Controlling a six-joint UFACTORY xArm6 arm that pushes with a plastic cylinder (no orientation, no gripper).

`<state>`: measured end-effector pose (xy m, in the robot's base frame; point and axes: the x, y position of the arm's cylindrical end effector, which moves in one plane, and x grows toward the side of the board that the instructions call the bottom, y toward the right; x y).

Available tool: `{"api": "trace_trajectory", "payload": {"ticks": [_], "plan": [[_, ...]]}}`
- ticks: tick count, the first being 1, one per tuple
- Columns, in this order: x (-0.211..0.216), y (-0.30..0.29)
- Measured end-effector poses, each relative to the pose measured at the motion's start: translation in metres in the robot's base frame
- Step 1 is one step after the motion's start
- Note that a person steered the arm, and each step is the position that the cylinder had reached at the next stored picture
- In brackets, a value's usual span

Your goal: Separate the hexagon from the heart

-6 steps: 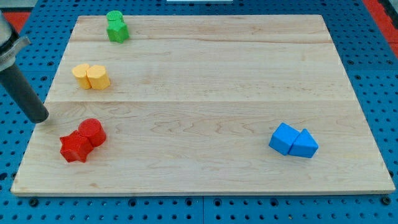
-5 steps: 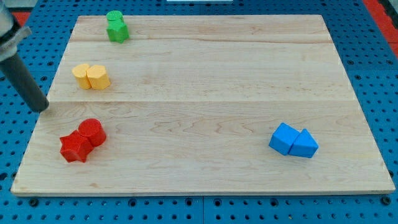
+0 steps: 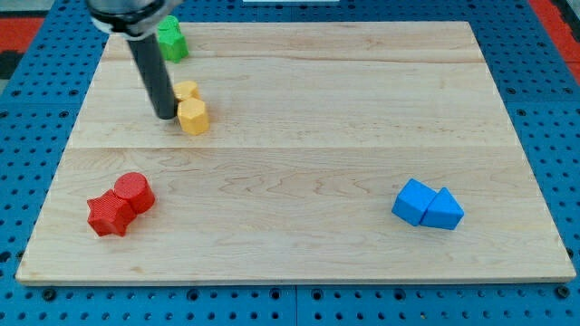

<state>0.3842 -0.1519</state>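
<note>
Taking the hexagon block (image 3: 193, 117) as landmark, my tip (image 3: 166, 117) is just at its left, the heart block (image 3: 186, 91) touching just above it.

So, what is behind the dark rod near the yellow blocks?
The rod covers part of the green block and perhaps part of the yellow heart. My tip sits left of the yellow hexagon.

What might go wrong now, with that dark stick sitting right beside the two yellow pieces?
1. My tip sits at the view's left of the yellow hexagon and yellow heart, which look to be touching. A push toward the view's right may carry both along together rather than part them.
2. The green block lies close, toward the view's top. A push that way might drive the heart into it.
</note>
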Motion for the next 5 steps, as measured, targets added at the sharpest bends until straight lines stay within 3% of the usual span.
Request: {"api": "trace_trajectory", "payload": {"ticks": [3, 5], "plan": [[0.000, 0.100], [0.033, 0.122]]}}
